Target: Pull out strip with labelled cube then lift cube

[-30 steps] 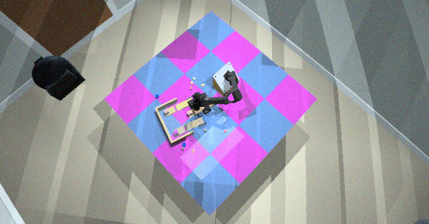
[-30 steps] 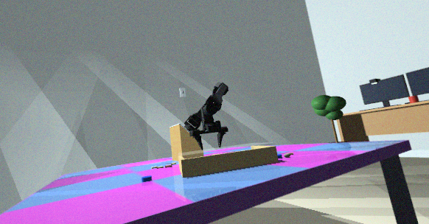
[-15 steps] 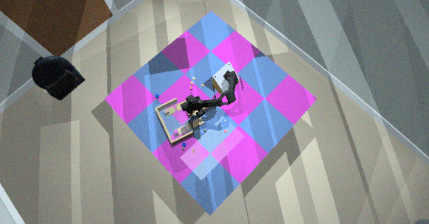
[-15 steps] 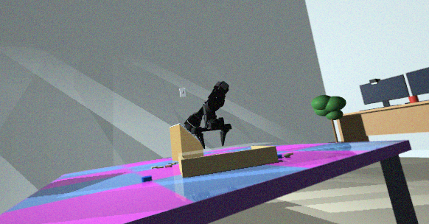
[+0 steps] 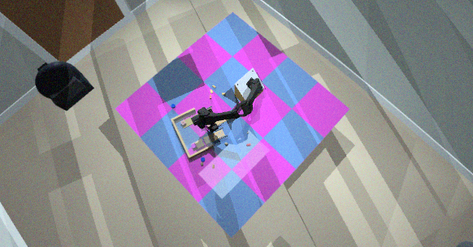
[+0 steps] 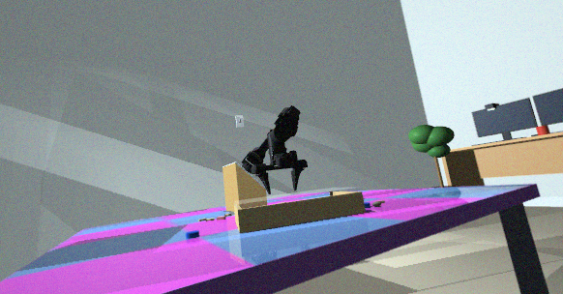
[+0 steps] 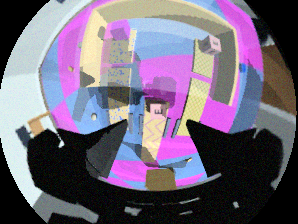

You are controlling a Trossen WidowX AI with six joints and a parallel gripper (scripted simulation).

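The zigzag strip (image 7: 154,131) lies in one piece in the middle of the wrist view. The pale pink cube marked E (image 7: 158,109) sits at its far end. A blue-speckled strip (image 7: 119,54) (image 5: 205,142) lies to the left, split by gaps, with a magenta cube (image 7: 119,32) at its far end. A yellow patterned strip (image 7: 198,97) lies to the right, also split, with a pinkish cube (image 7: 211,44) (image 5: 184,123) at its far end. My gripper (image 7: 157,121) (image 6: 282,191) is wide open and empty, above the table, its fingers on either side of the zigzag strip in the wrist view.
A three-sided tan wall (image 5: 181,140) (image 6: 300,212) (image 7: 226,65) surrounds the strips' far ends. Thin grey rails (image 7: 167,126) flank the zigzag strip. A tan block (image 6: 232,190) stands on the open side of the wall. Blue pieces (image 5: 173,106) (image 6: 192,235) and small bits (image 5: 211,91) lie outside it.
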